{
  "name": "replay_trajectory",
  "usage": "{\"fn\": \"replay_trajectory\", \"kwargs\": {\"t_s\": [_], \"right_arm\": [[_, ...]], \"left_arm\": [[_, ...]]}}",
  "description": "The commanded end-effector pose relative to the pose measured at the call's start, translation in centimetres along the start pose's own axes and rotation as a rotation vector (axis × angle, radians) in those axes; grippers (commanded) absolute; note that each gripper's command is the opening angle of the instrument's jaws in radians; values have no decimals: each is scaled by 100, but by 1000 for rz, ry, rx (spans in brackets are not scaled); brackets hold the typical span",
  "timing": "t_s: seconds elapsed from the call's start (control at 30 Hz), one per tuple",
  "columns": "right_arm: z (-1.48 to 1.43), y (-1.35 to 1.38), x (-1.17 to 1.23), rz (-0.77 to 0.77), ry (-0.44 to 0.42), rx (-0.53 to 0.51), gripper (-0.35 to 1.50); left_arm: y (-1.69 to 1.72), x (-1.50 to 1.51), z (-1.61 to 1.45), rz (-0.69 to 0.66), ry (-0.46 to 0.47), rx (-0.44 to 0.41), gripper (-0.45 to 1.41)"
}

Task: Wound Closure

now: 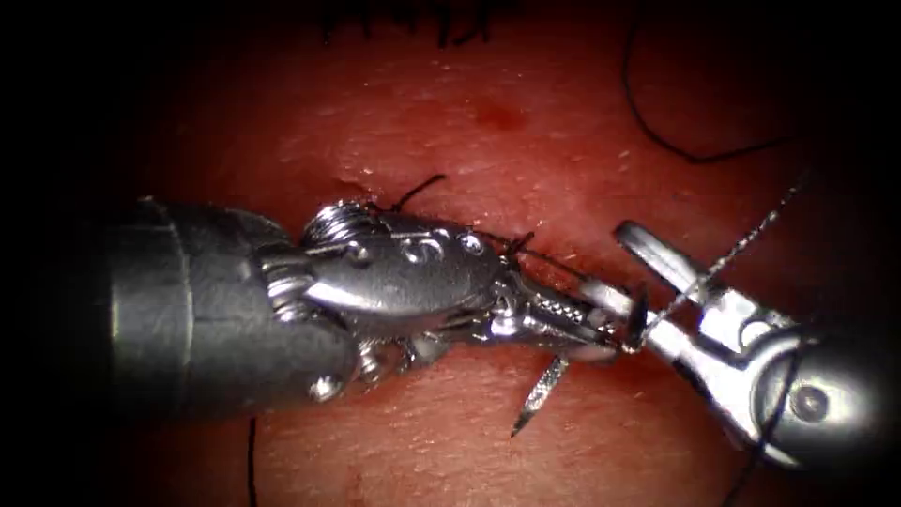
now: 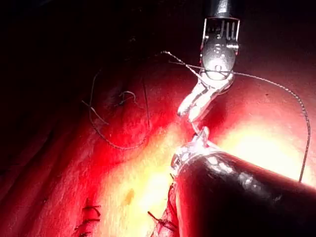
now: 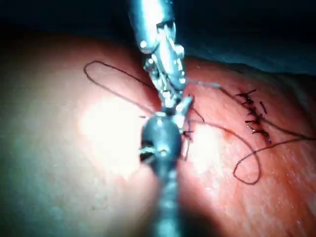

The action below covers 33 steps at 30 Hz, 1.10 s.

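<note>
With several dark stitches point(image 3: 253, 114) already placed along the red pork tissue point(image 1: 526, 131), the left tool point(image 1: 601, 330) pinches the curved steel needle point(image 1: 542, 392) near its middle, free of the tissue, while the right tool's point(image 1: 648, 282) fingers stand spread around the dark thread point(image 1: 741, 246), the cut point(image 1: 563, 265) not fully closed.

The endoscope looked down from above and in front, very near the tissue point(image 1: 563, 141), with the left end effector point(image 1: 587, 324) entering from the picture's left and the right end effector point(image 1: 648, 272) from its right. Each wrist camera looked along its own shaft from close by — facing the other arm's tool. All three views shared the meeting tips and the thread point(image 1: 657, 131).
</note>
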Motion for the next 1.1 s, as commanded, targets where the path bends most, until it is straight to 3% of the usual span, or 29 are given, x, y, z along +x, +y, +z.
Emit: {"fn": "replay_trajectory", "kwargs": {"t_s": [0.03,0.2,0.23,0.3,0.4,0.5,0.67,0.8,0.9,1.0,1.1], "right_arm": [[-5,-5,2,-33,6,6,-35],[-15,5,2,-69,21,3,-35],[-16,7,1,-81,21,4,-35],[-18,11,-2,-93,21,5,-35],[-19,19,-8,-112,22,5,-35],[-21,28,-15,-119,21,7,-35],[-20,44,-26,-174,14,10,-35],[-9,53,-34,-200,4,3,-35],[-2,54,-41,-228,-10,4,-35],[6,54,-50,-253,-19,1,-35],[12,52,-59,-284,-21,-6,-35]], "left_arm": [[-3,0,7,2,-1,1,-45],[-1,-1,7,7,0,3,-45],[-1,0,8,7,0,4,-38],[-1,0,10,6,2,7,41],[-2,2,12,38,14,35,99],[-3,3,15,113,28,75,114],[-3,-2,15,141,24,110,114],[-3,-14,20,164,-39,151,96],[-7,-26,28,174,-91,183,69],[-14,-39,38,198,-130,210,30],[-26,-48,47,220,-152,229,7]]}}
